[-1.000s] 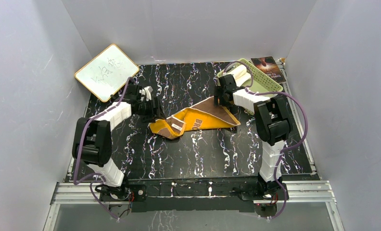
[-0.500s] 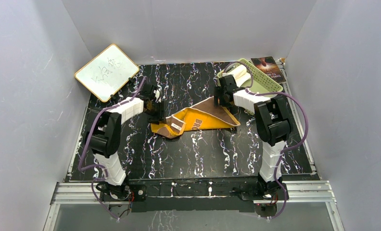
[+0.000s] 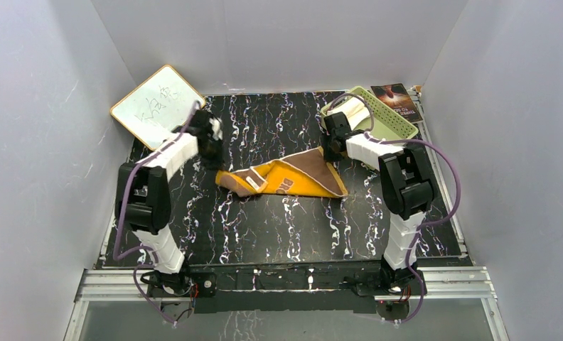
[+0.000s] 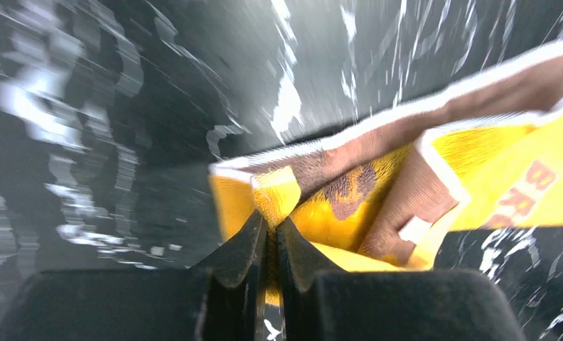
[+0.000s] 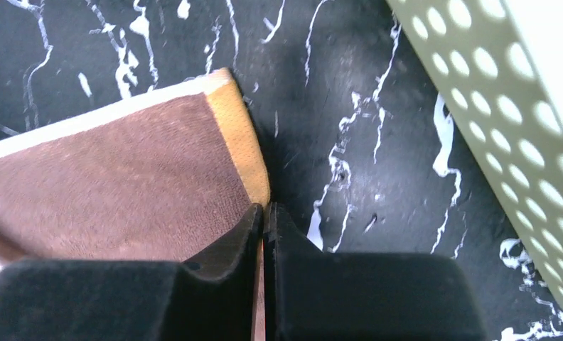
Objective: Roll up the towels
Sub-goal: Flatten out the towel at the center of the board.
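Far left we see the white board leaning at the back-left corner of the counter, beside our left arm. Left tool is pinched tight on the left corner of the mustard towel. The wrist view shows yellow cloth squeezed between the two fingers, and the rest of that view is motion-blurred. The towel sits mid-counter, stretched as a rough triangle between both arms. Its brown side is folded over the yellow, with a white label near the left end. Right tool is clamped on the towel's far right corner, a thin orange edge caught between fingers that are nearly together. Just right of it we have the pale green basket at back-right. The cream towel, apparently rolled, lies inside at its left end. A dark booklet lies behind the basket.
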Tool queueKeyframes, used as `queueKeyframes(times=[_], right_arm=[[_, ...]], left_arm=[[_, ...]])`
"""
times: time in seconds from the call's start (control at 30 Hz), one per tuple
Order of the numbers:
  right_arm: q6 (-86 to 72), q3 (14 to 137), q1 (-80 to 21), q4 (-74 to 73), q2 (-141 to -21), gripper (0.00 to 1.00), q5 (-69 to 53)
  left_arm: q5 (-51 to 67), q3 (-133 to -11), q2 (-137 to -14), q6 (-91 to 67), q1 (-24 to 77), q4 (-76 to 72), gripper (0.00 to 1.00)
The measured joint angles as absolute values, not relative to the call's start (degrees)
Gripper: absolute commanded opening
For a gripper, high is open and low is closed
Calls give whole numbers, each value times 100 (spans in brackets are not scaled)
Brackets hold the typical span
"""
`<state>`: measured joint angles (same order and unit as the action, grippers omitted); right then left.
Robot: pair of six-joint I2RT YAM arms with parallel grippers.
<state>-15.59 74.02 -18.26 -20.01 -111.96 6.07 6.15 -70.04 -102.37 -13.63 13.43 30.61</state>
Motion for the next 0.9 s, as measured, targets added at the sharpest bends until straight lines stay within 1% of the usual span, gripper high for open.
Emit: queueKeyframes(times=[0.13,0.23,0.4,0.5,0.63,0.77,0.9], right_arm=[[-1584,7387,-1841,-2261,-10838,0,432],[-1608,7387,-1841,-2272,-10374,0,346],[-1699,7419,-1841,-2202,-9500,0,307],[-1750,7367,-1841,-2091,-8934,0,316],[-1772,7253,-1841,-1894,-8042,0,309],[-1778,7253,-1846,-1730,-7212,0,283],[-1837,7253,-1881,-1712,-6497,0,191]], left_arm=[[773,-7861,-9966,-1142,523,3107,11],[1011,-8370,-9577,-985,-43,2923,11],[1466,-8685,-9085,-834,-449,2657,11],[1946,-8569,-8914,-755,-548,2379,11],[2611,-7964,-8298,-746,-635,1669,12],[3079,-7448,-7185,-797,-698,849,12],[3371,-7393,-6082,-1031,-740,246,13]])
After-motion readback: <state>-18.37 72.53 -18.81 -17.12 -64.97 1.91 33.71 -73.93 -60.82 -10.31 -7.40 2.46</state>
